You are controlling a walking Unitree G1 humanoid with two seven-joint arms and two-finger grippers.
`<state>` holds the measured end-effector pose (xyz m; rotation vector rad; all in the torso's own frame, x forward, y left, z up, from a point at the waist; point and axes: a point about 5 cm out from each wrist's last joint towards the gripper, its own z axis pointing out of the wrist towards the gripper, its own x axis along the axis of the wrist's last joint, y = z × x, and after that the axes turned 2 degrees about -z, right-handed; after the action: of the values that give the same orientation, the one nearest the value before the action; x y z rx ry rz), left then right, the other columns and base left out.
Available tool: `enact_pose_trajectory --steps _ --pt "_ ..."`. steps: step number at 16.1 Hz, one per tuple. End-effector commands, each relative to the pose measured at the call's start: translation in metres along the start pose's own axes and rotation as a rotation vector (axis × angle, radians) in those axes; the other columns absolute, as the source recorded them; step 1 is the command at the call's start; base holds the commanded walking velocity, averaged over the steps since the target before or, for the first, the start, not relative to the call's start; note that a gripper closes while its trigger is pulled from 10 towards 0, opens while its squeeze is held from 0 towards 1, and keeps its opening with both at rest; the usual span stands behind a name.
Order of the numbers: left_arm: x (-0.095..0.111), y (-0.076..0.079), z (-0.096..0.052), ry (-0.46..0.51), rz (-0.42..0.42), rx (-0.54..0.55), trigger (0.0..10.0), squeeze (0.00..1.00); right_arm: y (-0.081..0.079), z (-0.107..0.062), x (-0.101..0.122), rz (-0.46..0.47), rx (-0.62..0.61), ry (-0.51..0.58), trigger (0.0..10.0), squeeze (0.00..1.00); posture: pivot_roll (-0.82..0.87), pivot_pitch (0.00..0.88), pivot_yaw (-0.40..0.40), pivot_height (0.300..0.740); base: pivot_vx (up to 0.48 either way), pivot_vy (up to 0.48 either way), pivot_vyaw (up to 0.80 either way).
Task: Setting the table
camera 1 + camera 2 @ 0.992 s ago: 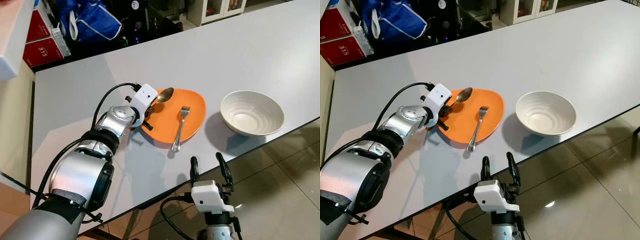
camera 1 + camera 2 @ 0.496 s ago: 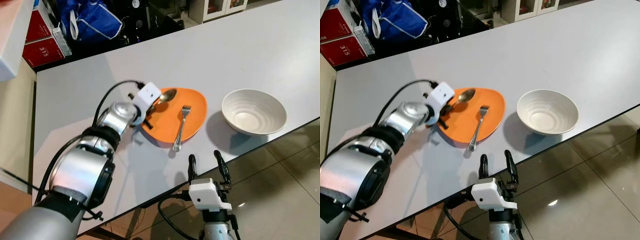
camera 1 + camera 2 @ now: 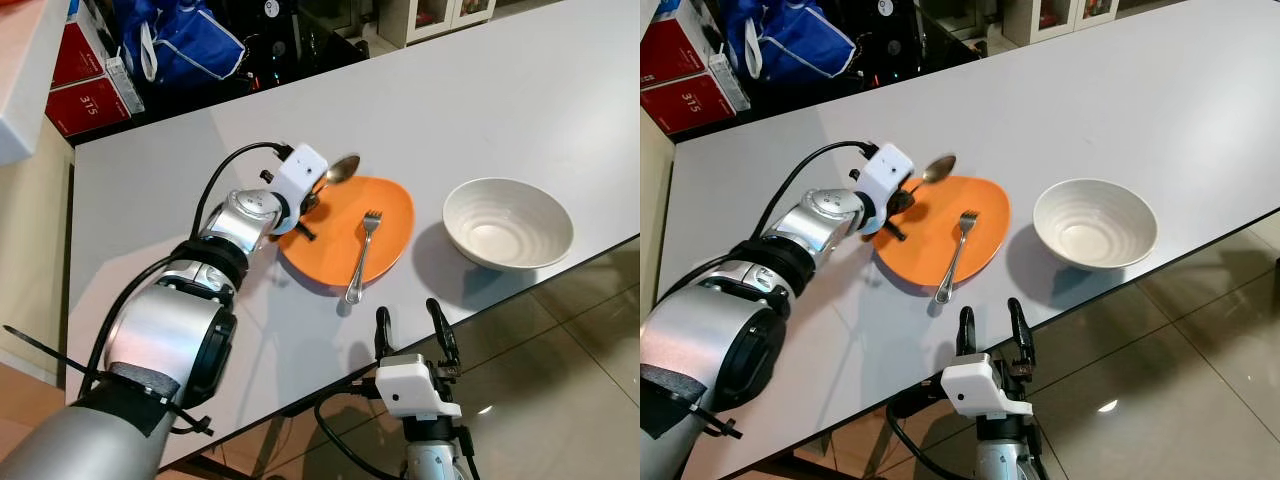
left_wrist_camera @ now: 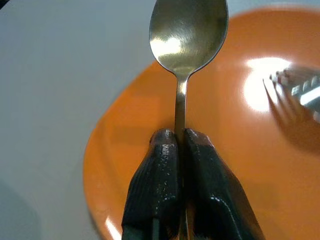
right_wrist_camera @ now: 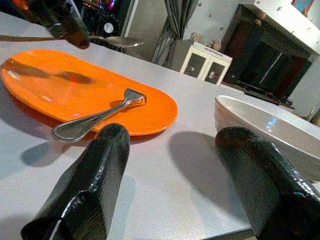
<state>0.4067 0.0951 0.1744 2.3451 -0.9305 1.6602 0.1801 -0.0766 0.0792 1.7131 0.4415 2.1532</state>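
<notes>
My left gripper (image 4: 179, 137) is shut on the handle of a metal spoon (image 3: 340, 169), held just above the far left rim of the orange plate (image 3: 385, 215). The spoon's bowl (image 4: 187, 30) pokes past the plate's edge over the grey table (image 3: 480, 110). A fork (image 3: 361, 256) lies across the plate, its handle end hanging over the near rim. To the right stands a white ribbed bowl (image 3: 507, 224). My right gripper (image 3: 410, 325) is open, low at the table's near edge, in front of the plate (image 5: 30, 75) and fork (image 5: 92, 120).
The table's near edge (image 3: 560, 275) runs diagonally, with tiled floor (image 3: 570, 390) beyond it. Red boxes (image 3: 90, 85) and a blue bag (image 3: 175, 40) sit past the table's far left end. A white cabinet (image 3: 440, 15) stands at the back.
My left gripper has lifted the spoon and carried it away from me, so its bowl now sits past the plate's far rim. The right gripper has barely shifted.
</notes>
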Motion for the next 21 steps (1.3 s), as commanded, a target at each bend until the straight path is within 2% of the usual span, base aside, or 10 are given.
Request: enact_pose_trajectory --steps 1,2,3,6,7,10,13,17,21 --pt "0.015 -0.006 -0.001 0.066 -0.099 0.050 0.0 0.00 -0.004 -0.001 0.000 0.005 0.015 -0.002 10.0 0.00 -0.19 0.063 0.167 0.740 0.000 0.000 0.00" --pt "0.017 -0.006 -0.001 0.101 -0.216 0.066 0.0 0.00 -0.004 -0.001 0.000 0.004 0.014 -0.001 10.0 0.00 -0.19 0.061 0.168 0.740 0.000 0.000 0.00" --pt "0.017 -0.006 -0.001 0.115 -0.279 0.083 0.0 0.00 -0.004 -0.002 0.000 0.004 0.014 -0.001 10.0 0.00 -0.19 0.062 0.168 0.740 0.000 0.000 0.00" --pt "0.014 -0.003 0.002 0.124 -0.402 0.126 0.0 0.00 -0.002 -0.002 -0.001 0.001 0.018 -0.001 10.0 0.00 -0.19 0.065 0.164 0.740 0.000 0.000 0.00" --pt "0.010 0.002 0.004 0.107 -0.490 0.143 0.0 0.00 -0.002 -0.002 -0.001 -0.001 0.022 0.000 10.0 0.00 -0.19 0.068 0.162 0.740 0.000 0.000 0.00" --pt "-0.002 0.015 0.009 0.046 -0.620 0.165 0.0 0.00 0.001 -0.001 -0.002 -0.004 0.030 0.002 10.0 0.00 -0.18 0.075 0.156 0.740 0.000 0.000 0.00" --pt "-0.004 0.020 0.011 0.025 -0.673 0.186 0.0 0.00 0.002 -0.001 -0.002 -0.005 0.033 0.002 10.0 0.00 -0.18 0.078 0.155 0.740 0.000 0.000 0.00" --pt "-0.011 0.033 0.014 -0.048 -0.736 0.195 0.0 0.00 0.003 -0.001 -0.002 -0.004 0.038 0.003 10.0 0.00 -0.18 0.083 0.156 0.740 0.000 0.000 0.00" --pt "-0.016 0.037 0.015 -0.073 -0.747 0.208 0.0 0.00 0.004 -0.001 -0.002 -0.003 0.042 0.003 10.0 0.00 -0.18 0.088 0.158 0.740 0.000 0.000 0.00"
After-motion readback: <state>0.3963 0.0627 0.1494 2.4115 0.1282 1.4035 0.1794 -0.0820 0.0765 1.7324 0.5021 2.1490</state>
